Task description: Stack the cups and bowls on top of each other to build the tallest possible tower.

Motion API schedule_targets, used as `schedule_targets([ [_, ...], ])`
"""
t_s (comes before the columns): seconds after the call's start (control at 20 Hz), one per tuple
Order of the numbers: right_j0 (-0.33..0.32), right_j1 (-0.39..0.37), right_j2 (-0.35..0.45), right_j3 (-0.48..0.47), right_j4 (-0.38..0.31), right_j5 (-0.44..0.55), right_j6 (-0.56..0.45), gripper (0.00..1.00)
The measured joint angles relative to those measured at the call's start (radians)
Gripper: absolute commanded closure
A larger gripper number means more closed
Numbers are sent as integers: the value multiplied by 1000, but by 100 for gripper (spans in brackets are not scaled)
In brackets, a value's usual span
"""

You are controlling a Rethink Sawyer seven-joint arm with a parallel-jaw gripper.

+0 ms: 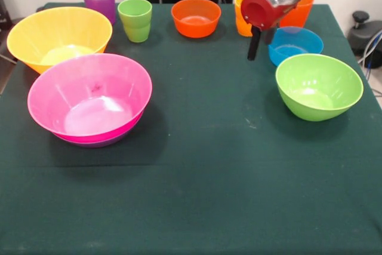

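**Ten pieces on the table, only one pair nested so far**

Going left to right: the yellow bowl [58, 37] sits at the far left, and in front of it the pink bowl [89, 97] is nested in the purple bowl [98, 141], of which only a rim sliver shows underneath. That's the whole tower at this point, two bowls deep. Behind them stand the purple cup [99, 1] and the light green cup [135, 20], close together but apart. The orange bowl [196, 17] sits alone at mid-back.

Next comes the gripper [261, 43], hanging low just beside the blue bowl [295, 45], with the yellow-orange cup [242, 23] and the orange cup [298, 9] partly hidden behind the arm. I can't tell whether its fingers are open or closed from this angle; only dark finger shapes show below the red housing. The light green bowl [319, 85] sits nearest on the right.

My read: it's lining up a pick on the blue bowl or one of those cups. Whatever it grabs then needs a long carry across the green tablecloth [197, 195] to the pink bowl, set down centred.
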Motion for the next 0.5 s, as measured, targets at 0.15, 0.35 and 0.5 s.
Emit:
schedule_targets([
  [0.15, 4, 11, 0, -20, 1, 0, 0, 0],
  [0.35, 14, 33, 0, -53, 6, 0, 3, 0],
  [0.5, 26, 56, 0, -75, 14, 0, 16, 0],
])
